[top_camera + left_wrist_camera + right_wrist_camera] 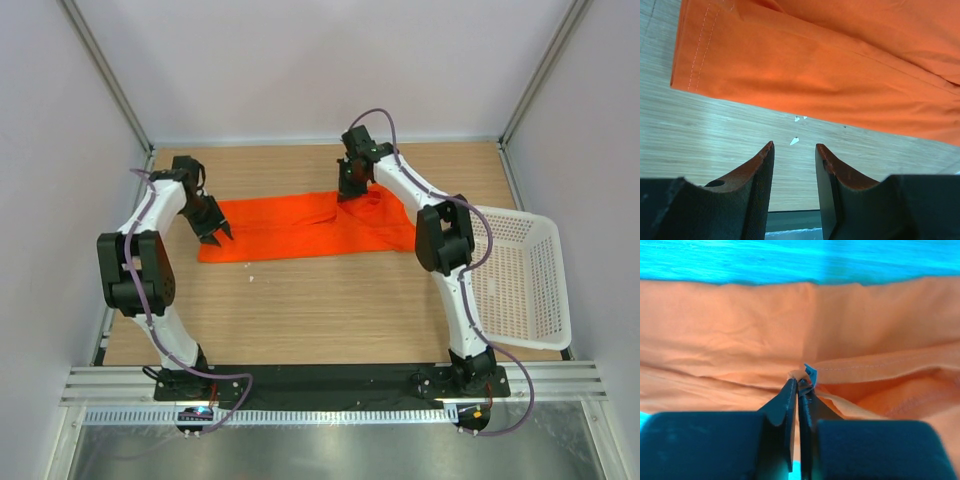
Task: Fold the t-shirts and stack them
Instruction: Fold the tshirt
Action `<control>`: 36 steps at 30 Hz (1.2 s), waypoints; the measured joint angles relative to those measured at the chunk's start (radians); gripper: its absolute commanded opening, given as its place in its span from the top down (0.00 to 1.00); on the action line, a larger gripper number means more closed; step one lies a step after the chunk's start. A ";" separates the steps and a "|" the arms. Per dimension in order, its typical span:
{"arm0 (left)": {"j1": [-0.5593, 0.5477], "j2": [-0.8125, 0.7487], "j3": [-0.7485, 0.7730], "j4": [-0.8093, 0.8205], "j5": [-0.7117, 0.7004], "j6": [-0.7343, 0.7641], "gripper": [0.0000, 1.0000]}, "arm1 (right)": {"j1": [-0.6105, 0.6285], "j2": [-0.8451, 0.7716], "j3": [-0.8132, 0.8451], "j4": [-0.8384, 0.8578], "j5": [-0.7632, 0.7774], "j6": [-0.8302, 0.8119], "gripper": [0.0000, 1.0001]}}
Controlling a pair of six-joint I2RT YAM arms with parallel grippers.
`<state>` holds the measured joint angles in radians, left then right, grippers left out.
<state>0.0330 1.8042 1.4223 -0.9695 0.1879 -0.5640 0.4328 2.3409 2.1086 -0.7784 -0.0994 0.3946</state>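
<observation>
One orange-red t-shirt (300, 228) is lying banded across the worktop (330, 310). The right jaws are pinching fabric at its far edge; the left jaws are hovering part open, empty, near its left end. Folding is seemingly going on, needing a matching left grip next.

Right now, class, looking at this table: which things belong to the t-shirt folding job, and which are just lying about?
Belongs to the job:
orange-red t-shirt
right gripper, shut on its fabric
left gripper, open, empty

Just lying about:
white lattice basket
small white scraps near the shirt
</observation>
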 measured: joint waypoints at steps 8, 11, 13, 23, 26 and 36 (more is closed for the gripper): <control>-0.015 -0.007 -0.005 -0.001 0.000 0.000 0.59 | -0.003 0.090 0.083 0.014 -0.004 -0.049 0.51; -0.020 -0.013 -0.005 0.000 0.000 0.001 0.59 | -0.005 0.080 0.102 -0.005 0.048 -0.056 0.45; -0.021 -0.014 -0.005 0.000 0.000 0.001 0.60 | -0.008 0.059 0.100 -0.022 0.095 -0.055 0.43; -0.076 -0.011 0.001 0.000 0.016 0.001 0.60 | -0.138 -0.178 -0.178 -0.045 0.200 0.032 0.91; -0.080 -0.006 0.001 0.000 0.018 0.002 0.60 | -0.154 -0.208 -0.259 -0.023 0.204 0.040 0.99; -0.079 0.009 0.029 -0.010 0.019 0.015 0.60 | -0.120 -0.172 -0.286 0.043 0.181 0.048 0.99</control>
<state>-0.0460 1.8130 1.4509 -0.9794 0.2070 -0.5488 0.3126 2.1693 1.8225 -0.7357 0.0818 0.4431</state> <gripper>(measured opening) 0.404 0.031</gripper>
